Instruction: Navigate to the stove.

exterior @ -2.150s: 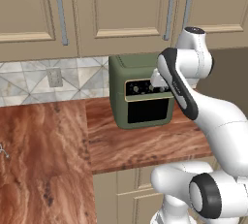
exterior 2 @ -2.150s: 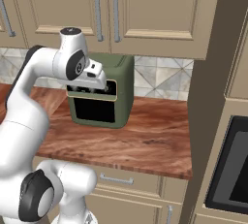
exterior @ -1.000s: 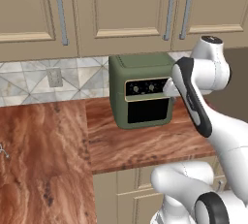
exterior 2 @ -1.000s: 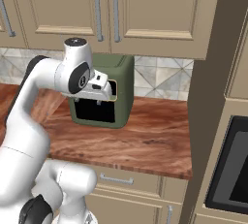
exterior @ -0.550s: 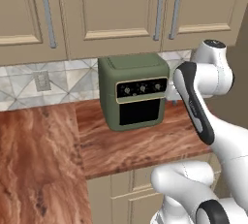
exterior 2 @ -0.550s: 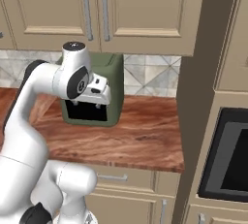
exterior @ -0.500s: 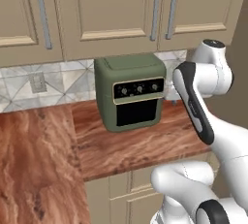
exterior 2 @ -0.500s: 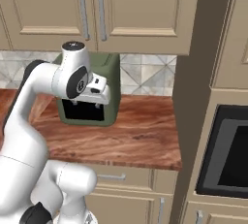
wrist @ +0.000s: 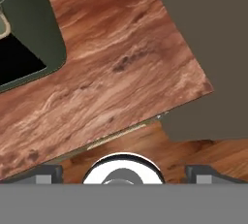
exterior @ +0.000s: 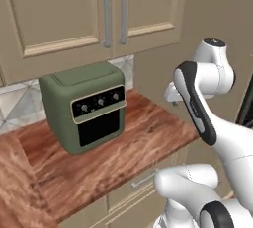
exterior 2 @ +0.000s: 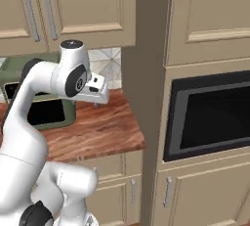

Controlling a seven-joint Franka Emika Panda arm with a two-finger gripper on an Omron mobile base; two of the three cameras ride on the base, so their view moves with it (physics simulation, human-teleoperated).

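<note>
The stove is out of view. My gripper (exterior: 171, 96) hangs above the right end of the wooden counter (exterior: 123, 148), beside the tall cabinet wall. From the right base camera the gripper (exterior 2: 98, 97) is in front of the tiled backsplash, pointing down. Looking along the hand, the gripper (wrist: 124, 172) is open, its two dark fingertips (wrist: 47, 171) wide apart at the bottom with nothing between them. Below it lie the counter's corner (wrist: 121, 72) and the wood floor.
A small green countertop oven (exterior: 84, 106) stands on the counter to the gripper's left. A tall brown cabinet column (exterior 2: 149, 73) ends the counter on the right, and a black built-in wall oven (exterior 2: 210, 115) sits beyond it. Upper cabinets (exterior: 89, 10) hang overhead.
The whole picture has shifted: the base has moved rightward, so the green oven slid left and the tall cabinet with the black wall oven came further into view. The arm keeps its pose.
</note>
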